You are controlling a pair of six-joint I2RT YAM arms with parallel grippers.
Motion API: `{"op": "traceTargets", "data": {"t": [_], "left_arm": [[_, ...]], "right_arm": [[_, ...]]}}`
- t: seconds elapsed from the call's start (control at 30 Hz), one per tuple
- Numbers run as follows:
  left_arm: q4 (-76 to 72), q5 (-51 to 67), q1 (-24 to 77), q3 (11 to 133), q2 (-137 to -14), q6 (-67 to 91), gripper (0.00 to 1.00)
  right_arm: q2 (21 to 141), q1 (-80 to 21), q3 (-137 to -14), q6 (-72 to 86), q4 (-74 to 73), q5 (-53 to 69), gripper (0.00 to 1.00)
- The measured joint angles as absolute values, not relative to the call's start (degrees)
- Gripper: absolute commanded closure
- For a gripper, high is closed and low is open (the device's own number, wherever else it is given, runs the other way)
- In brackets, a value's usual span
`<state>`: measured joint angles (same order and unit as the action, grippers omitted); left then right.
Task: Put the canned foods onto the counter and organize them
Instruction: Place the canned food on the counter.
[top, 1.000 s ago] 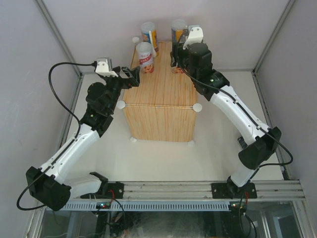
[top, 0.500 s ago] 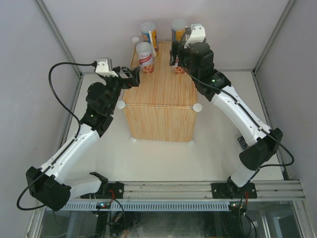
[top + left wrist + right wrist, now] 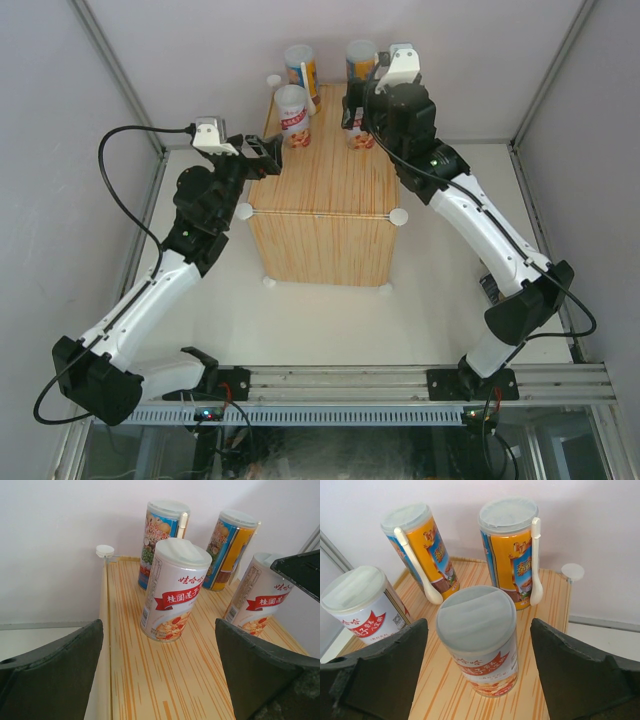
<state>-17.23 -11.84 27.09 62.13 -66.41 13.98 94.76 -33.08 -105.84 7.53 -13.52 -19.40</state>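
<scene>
The counter is a light wood-grain box. At its far end stand two tall blue-orange cans with white spoons and two short white-red cans. My right gripper is open around the right white-red can, which stands on the wood with a gap to each finger. My left gripper is open and empty over the counter's left edge, short of the left white-red can. The dark can is partly in view on the table beside my right arm, and the flat tins are out of view.
White round knobs mark the counter's corners. The white back wall stands close behind the tall cans. The white table lies in front of the counter, with metal frame posts at the sides.
My right gripper has drawn slightly up and toward the far wall, showing more of the right white-red can, which stays on the counter. The left arm has not moved.
</scene>
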Motion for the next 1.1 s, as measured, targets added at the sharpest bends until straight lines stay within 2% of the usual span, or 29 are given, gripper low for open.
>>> {"op": "traceTargets", "data": {"t": [0.63,1.1], "left_arm": [[-15.16,-11.84,27.09,62.59,-65.58,13.93,0.03],[-11.94,-11.84,27.09,65.49,-63.55,12.47,0.03]], "right_arm": [[93.41,-33.52,-109.69,7.7,-14.76,-22.72,0.11],[82.65,-33.85,-108.68,7.92,-17.93,-26.74,0.1]]}}
